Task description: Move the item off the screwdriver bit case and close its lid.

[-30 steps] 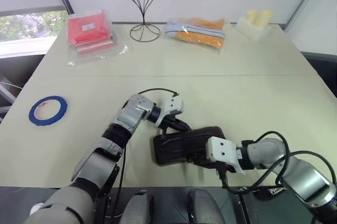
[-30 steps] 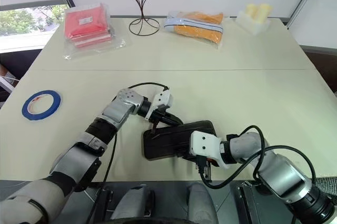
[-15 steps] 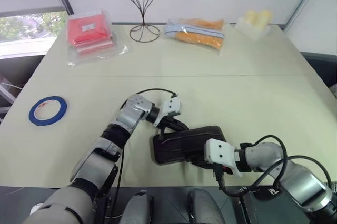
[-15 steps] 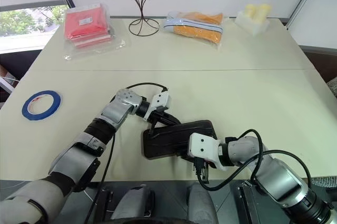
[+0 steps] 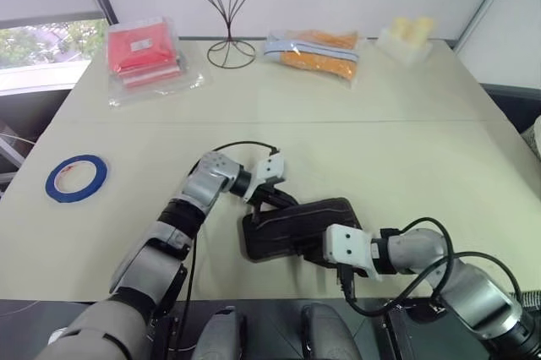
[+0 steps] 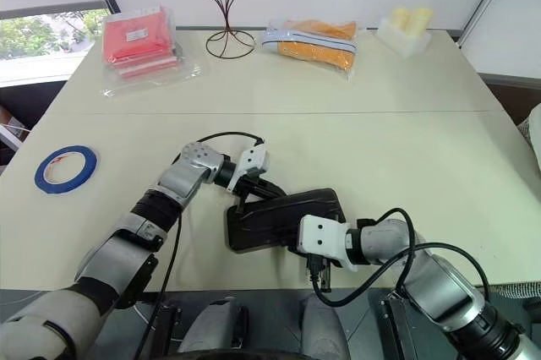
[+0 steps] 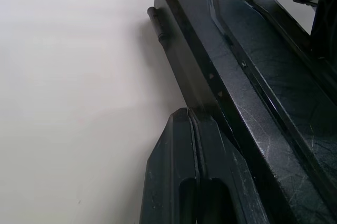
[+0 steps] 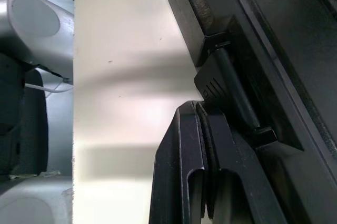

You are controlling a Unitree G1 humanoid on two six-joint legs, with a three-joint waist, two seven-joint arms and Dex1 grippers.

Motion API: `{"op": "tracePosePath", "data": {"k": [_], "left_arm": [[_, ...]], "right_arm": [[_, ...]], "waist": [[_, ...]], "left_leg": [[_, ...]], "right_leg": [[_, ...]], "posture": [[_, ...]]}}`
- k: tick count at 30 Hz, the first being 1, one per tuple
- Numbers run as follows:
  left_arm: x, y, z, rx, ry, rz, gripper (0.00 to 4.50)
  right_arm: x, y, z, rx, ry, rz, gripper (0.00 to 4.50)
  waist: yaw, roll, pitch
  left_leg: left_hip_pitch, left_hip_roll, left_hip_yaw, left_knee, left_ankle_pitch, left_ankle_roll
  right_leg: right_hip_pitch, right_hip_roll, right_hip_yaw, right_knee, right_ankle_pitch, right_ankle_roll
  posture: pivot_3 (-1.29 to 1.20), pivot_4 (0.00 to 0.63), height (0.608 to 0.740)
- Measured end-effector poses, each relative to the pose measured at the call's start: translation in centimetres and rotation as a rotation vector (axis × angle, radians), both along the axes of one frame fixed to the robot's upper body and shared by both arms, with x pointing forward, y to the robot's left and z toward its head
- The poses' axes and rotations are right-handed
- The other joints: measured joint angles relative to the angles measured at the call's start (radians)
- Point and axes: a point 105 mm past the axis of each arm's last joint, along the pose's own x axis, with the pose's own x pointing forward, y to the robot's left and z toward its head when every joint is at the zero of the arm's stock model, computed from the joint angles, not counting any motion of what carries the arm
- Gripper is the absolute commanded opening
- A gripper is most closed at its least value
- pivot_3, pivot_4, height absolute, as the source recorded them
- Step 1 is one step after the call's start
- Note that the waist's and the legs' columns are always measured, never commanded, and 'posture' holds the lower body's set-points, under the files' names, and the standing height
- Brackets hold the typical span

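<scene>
The screwdriver bit case (image 5: pixel 296 226) lies glossy black and flat near the table's front edge, with nothing resting on top. Its lid (image 7: pixel 274 87) is down on the tray. My left gripper (image 5: pixel 269 202) is shut, its fingertips against the middle of the case's far edge; the left wrist view has them (image 7: pixel 192 116) right beside the case's edge. At the near right edge my right gripper (image 5: pixel 318 252) is shut too, and in the right wrist view its tips (image 8: pixel 202 108) sit up against the small black latch tab (image 8: pixel 224 84). Which object on the table is the item I cannot tell.
A blue tape roll (image 5: pixel 77 177) lies at the left. Along the far edge stand a red packet in plastic (image 5: pixel 144 51), a wire stand (image 5: pixel 232 5), an orange bag (image 5: pixel 317 50) and a pale yellow object (image 5: pixel 407 35). The front table edge runs just below the case.
My right gripper has turned slightly and crept left along the case's near edge. The left gripper stays at the middle of the far edge.
</scene>
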Motion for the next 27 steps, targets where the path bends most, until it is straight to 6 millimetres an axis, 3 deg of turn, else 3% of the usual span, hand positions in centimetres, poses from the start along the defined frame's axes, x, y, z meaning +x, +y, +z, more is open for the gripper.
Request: {"op": "tracePosePath", "data": {"k": [13, 19, 23, 27], "left_arm": [[0.4, 0.5, 0.1, -0.013, -0.018, 0.046, 0.00], [0.6, 0.0, 0.4, -0.032, -0.012, 0.047, 0.00], [1.2, 0.7, 1.2, -0.068, -0.008, 0.078, 0.00], [2.2, 2.9, 4.2, -0.119, -0.065, 0.143, 0.00]], "right_arm": [[0.9, 0.4, 0.0, 0.017, -0.030, -0.015, 0.05], [0.8, -1.1, 0.7, -0.031, -0.022, -0.041, 0.05], [1.0, -2.6, 2.7, -0.052, -0.054, -0.076, 0.05], [1.3, -3.8, 5.7, -0.048, -0.094, -0.094, 0.05]], "waist": [[0.000, 0.000, -0.001], [0.009, 0.000, -0.001], [0.005, 0.000, 0.000], [-0.001, 0.000, 0.000]], "left_leg": [[0.001, 0.000, 0.000, 0.000, 0.000, 0.000], [-0.001, -0.001, 0.000, 0.001, 0.000, 0.000], [-0.002, 0.000, -0.001, 0.000, 0.000, 0.000], [-0.001, 0.000, 0.000, 0.000, 0.000, 0.000]], "right_leg": [[0.001, 0.000, 0.000, 0.000, 0.000, 0.000], [0.000, 0.000, 0.000, -0.001, 0.000, 0.000], [-0.001, 0.000, 0.000, -0.001, 0.000, 0.000], [-0.002, 0.000, 0.000, 0.000, 0.000, 0.000]], "posture": [[0.00, 0.150, 0.740], [0.00, 0.150, 0.740], [0.00, 0.150, 0.740], [0.00, 0.150, 0.740]]}}
